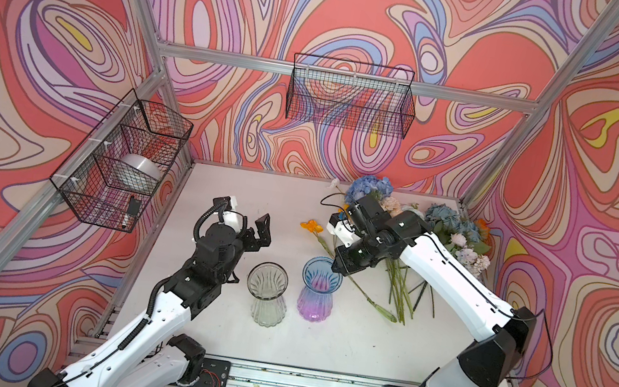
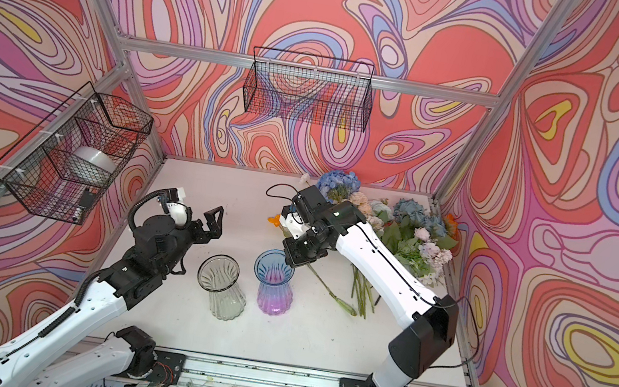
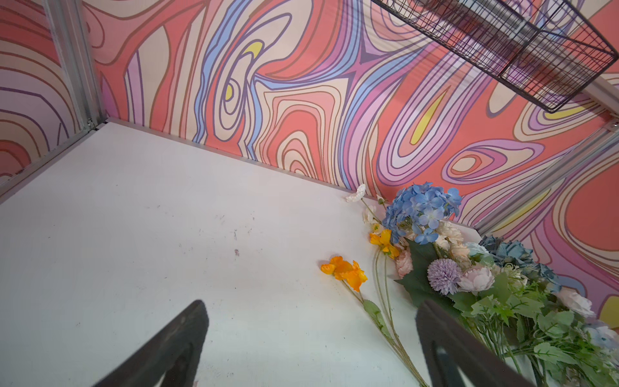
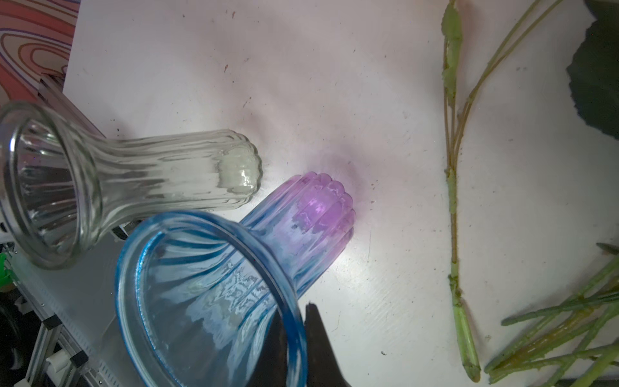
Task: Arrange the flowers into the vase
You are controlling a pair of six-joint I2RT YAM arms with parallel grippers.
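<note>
Here our right gripper [image 1: 337, 267] pinches the blue vase [image 1: 320, 289] at its lip, 1 finger inside and 1 outside, going by the wrist view. The left gripper [image 1: 259, 233] hangs wide apart and empty at 11 o'clock from the clear vase [image 1: 267, 293]. Both vases stand upright with no bloom in them. The flowers [image 1: 457, 234] lie heaped at 2 o'clock from the blue vase, with 1 orange poppy [image 1: 312, 226] loose at 12. We judge them light, soft-headed and wiry, so we would grip the stems [image 1: 400, 297] midway. The glass looks slick and brittle.
</note>
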